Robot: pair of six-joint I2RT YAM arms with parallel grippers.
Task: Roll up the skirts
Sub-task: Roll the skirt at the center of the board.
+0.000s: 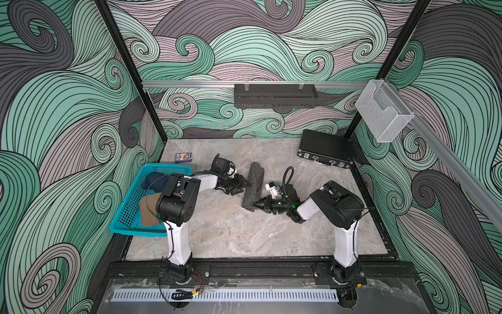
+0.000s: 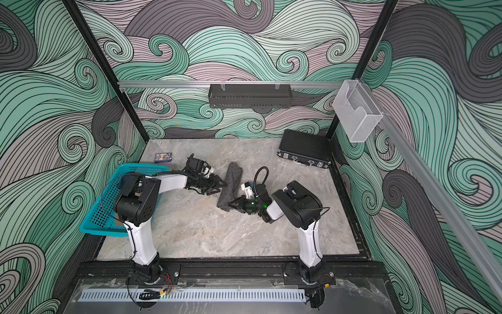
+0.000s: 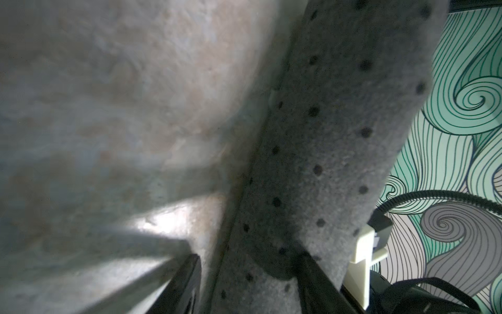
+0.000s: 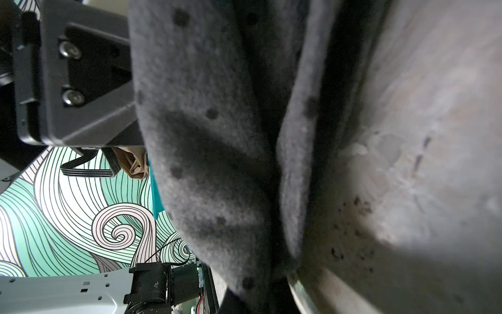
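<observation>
left arm (image 1: 178,244) and right arm (image 1: 344,244): white tapered links, boxy black joint housings; left gripper (image 1: 242,187) and right gripper (image 1: 257,204) black, triangular; ribbed black cable (image 1: 285,174) looped over right wrist; green light (image 1: 293,206) there; white camera mount (image 1: 271,188); two silver screws (image 4: 70,50) on black plate (image 4: 89,81); red wires (image 1: 200,281) at base

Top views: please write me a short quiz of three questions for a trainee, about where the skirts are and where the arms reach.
1. True or false: the grey dotted skirt lies inside the teal basket.
2. Choose one. What lies in the teal basket? A) the blue denim skirt and the tan skirt; B) a black case; C) a small card box.
3. Short answer: which gripper meets the grey dotted skirt at its end nearer the robot bases?
Key: 1 false, it lies on the table. 2 A. 3 the right gripper.
</observation>
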